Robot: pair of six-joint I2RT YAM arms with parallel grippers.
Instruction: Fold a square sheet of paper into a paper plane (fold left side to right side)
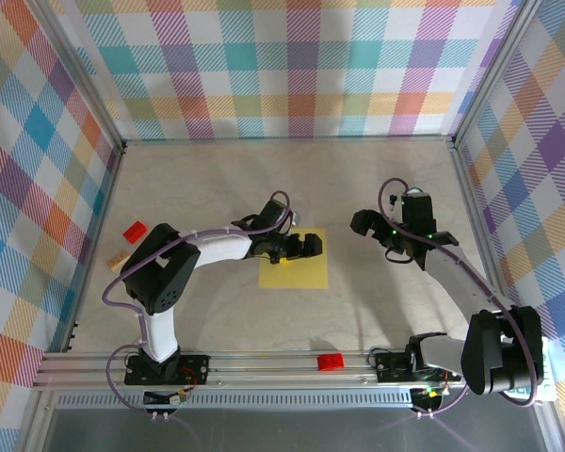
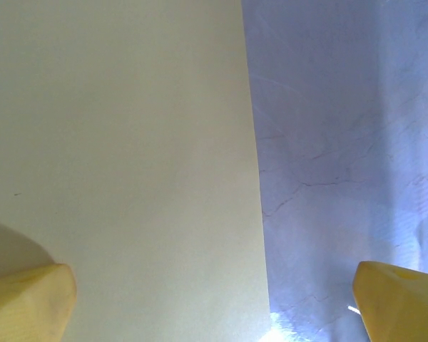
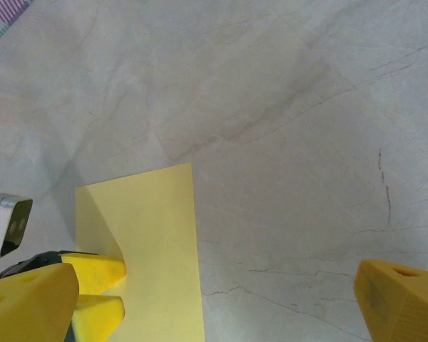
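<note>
Square sheet of paper (image 1: 292,275) is lying flat, squared to the table (image 1: 188,188), no long axis. Left claw (image 1: 306,247) and right claw (image 1: 365,226) are hanging open.

The left claw (image 1: 306,247) hangs low with jaws spread wide, at the end of the sharply bent left arm (image 1: 212,250). To its right, near but apart, the right claw (image 1: 365,224) faces it, equally wide open, the right arm (image 1: 452,273) folded behind.

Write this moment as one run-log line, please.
stage: before first fold | paper: unfolded on table | left gripper: open, over paper | right gripper: open, beside paper, holding nothing
</note>
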